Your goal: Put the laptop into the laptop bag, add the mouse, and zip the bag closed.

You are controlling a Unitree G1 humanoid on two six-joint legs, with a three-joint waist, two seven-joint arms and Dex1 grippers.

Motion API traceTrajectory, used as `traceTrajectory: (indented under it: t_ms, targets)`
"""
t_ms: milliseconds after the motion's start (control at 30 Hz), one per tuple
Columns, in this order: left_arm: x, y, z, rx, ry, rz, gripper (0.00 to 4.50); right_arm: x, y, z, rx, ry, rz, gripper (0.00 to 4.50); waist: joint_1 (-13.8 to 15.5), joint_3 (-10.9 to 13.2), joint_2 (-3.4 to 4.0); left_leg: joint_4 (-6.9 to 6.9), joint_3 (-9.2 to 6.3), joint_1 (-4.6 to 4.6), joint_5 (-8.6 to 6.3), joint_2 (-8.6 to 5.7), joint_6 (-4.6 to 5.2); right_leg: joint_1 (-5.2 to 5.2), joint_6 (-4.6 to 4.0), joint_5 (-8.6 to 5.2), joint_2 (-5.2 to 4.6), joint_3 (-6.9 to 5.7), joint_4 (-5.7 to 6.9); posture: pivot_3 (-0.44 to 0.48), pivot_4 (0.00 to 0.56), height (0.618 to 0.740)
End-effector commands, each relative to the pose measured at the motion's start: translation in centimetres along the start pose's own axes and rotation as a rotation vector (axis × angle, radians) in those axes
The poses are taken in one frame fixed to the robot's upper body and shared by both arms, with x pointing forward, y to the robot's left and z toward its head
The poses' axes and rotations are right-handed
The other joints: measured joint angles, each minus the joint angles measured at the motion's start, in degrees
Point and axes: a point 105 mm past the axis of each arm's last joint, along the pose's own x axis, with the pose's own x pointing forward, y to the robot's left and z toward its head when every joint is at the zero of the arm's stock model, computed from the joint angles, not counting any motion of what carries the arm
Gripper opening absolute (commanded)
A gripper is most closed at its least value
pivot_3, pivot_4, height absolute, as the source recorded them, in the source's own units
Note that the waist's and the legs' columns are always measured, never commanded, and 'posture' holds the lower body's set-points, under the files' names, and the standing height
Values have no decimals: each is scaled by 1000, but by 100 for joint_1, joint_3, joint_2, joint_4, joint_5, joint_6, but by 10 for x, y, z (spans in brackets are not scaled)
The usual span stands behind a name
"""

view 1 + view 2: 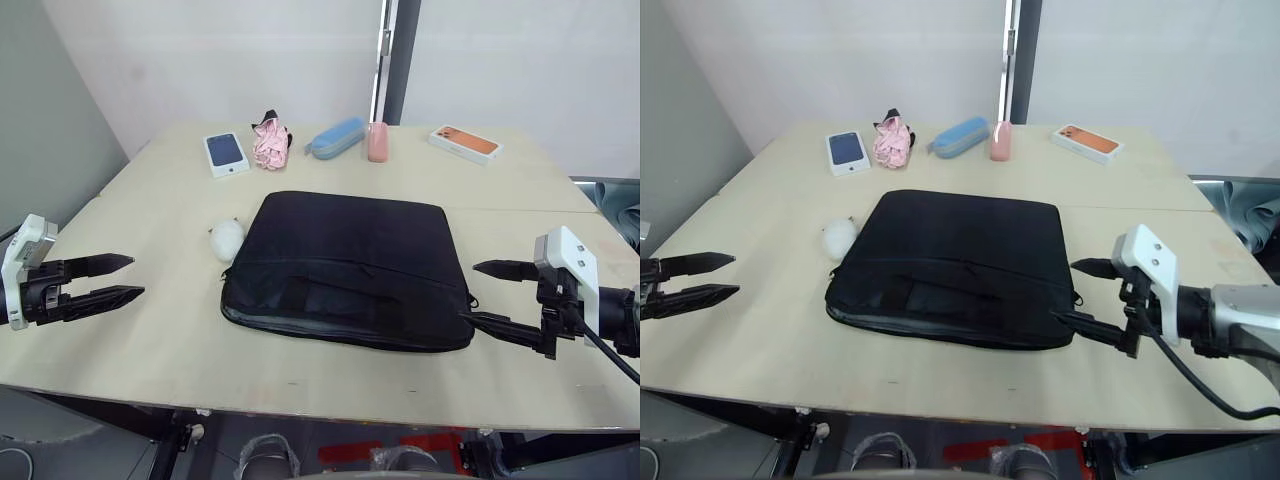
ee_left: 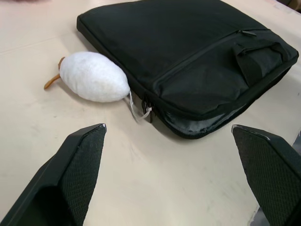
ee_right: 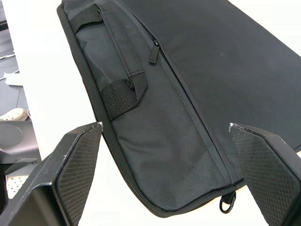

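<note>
The pale wooden table [image 1: 150, 330] lies bare along its near edge, leaving open passage on both sides of the large black soft fabric laptop bag [image 1: 350, 265] that occupies the middle. The left gripper [image 1: 125, 278], its black fingers spread, hovers over free tabletop well apart from the bag. The right gripper [image 1: 485, 295], also spread, sits just beside the bag's near right corner. A white plush egg [image 1: 226, 239] touches the bag's left edge, crowding that side. Across the far edge stand a boxed phone [image 1: 226, 154], a pink crumpled cloth [image 1: 270, 143], a blue oblong case [image 1: 335, 138], a pink upright bottle [image 1: 377, 142] and an orange phone box [image 1: 464, 143].
</note>
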Motion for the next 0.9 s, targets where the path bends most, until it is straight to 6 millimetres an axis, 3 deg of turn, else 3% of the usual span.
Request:
traceTrajectory:
  t_ms: [33, 267, 467, 700, 900]
  targets:
    - [4, -7, 13, 45, -34, -48, 4495, 2, -5, 13, 5, -75, 5, 4252, -3, 0, 1, 3, 0, 0, 0, 0, 0, 0, 0, 0, 0, 1, 2, 0, 150, 740]
    - [34, -37, 44, 114, -106, -248, 4500, 28, -14, 21, 64, -155, 51, 1956, -1, -2, -1, 24, -2, 4, 0, 1, 0, 0, -3, 0, 0, 3, 28, 0, 150, 740]
    - [67, -76, 66, 208, -137, -487, 4500, 58, -6, 2, 49, -93, 135, 29, 7, -3, -1, 31, -2, -7, 1, -2, 1, -2, -6, -1, -2, 2, 30, 0, 150, 740]
    - [81, -94, 77, 226, -170, -633, 4500, 83, -15, -27, 31, -13, 132, 29, -45, -5, -1, 33, 1, -3, 2, -2, -1, -3, -6, -1, 0, 7, 39, 0, 150, 740]
    - [82, -89, 72, 209, -156, -650, 4500, 99, -25, -24, 62, -75, 142, 29, -45, -5, 0, 41, 0, -4, 2, -1, -1, -5, -6, -1, 0, 7, 48, 0, 150, 740]
